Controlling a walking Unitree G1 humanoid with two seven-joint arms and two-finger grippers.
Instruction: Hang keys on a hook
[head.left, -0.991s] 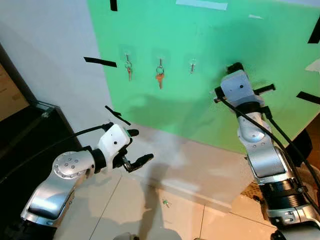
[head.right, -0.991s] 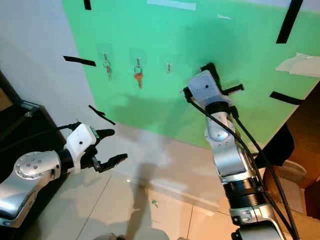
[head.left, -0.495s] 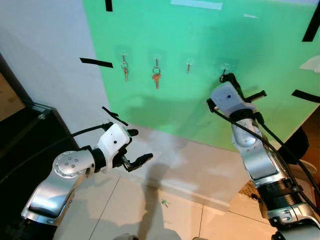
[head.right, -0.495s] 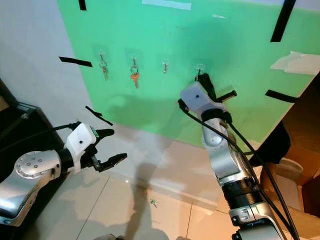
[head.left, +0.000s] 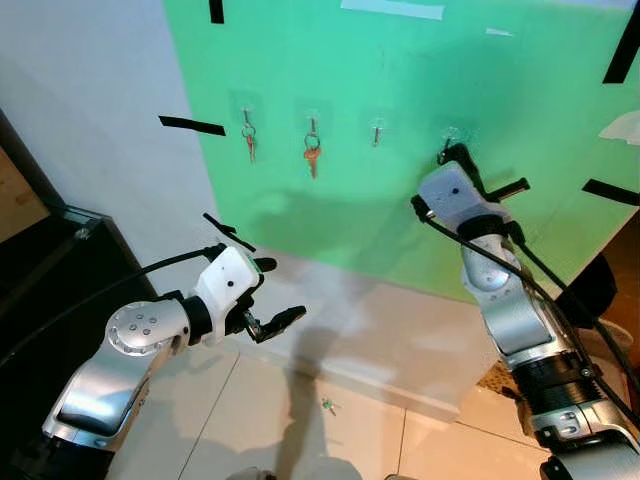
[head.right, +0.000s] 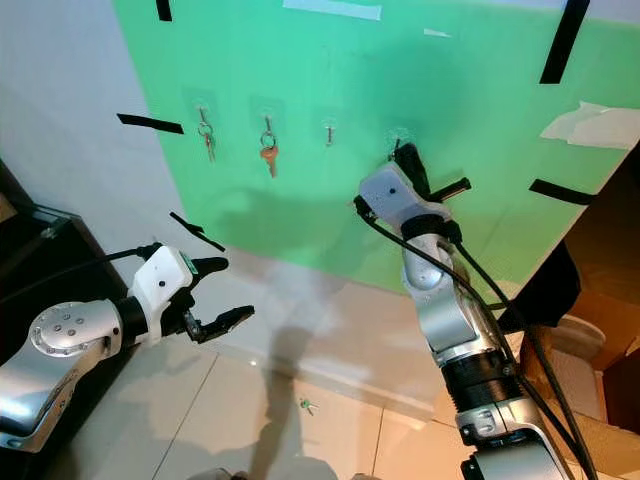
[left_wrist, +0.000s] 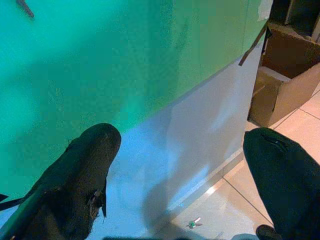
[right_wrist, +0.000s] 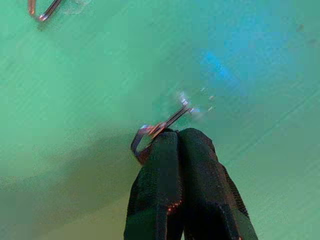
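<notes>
A green board (head.left: 420, 80) on the wall carries a row of small clear hooks. A silver key (head.left: 249, 142) hangs on the first and a copper key (head.left: 312, 156) on the second. The third hook (head.left: 377, 131) is empty. My right gripper (head.left: 456, 153) is raised just under the fourth hook (head.left: 451, 134). In the right wrist view it (right_wrist: 177, 135) is shut on a metal key ring (right_wrist: 141, 140), and a thin metal piece reaches from the fingers to that hook (right_wrist: 187, 106). My left gripper (head.left: 281, 291) hangs low before the wall, open and empty.
Black tape strips (head.left: 192, 125) are stuck around the board. A dark cabinet (head.left: 55, 270) stands at the left. A small green scrap (head.left: 327, 405) lies on the tiled floor. Cardboard boxes (left_wrist: 280, 95) stand at the right by the wall.
The view has shifted slightly. My right gripper has come down a little against the board, so the fourth hook now shows above its fingers. The left arm has not moved.
</notes>
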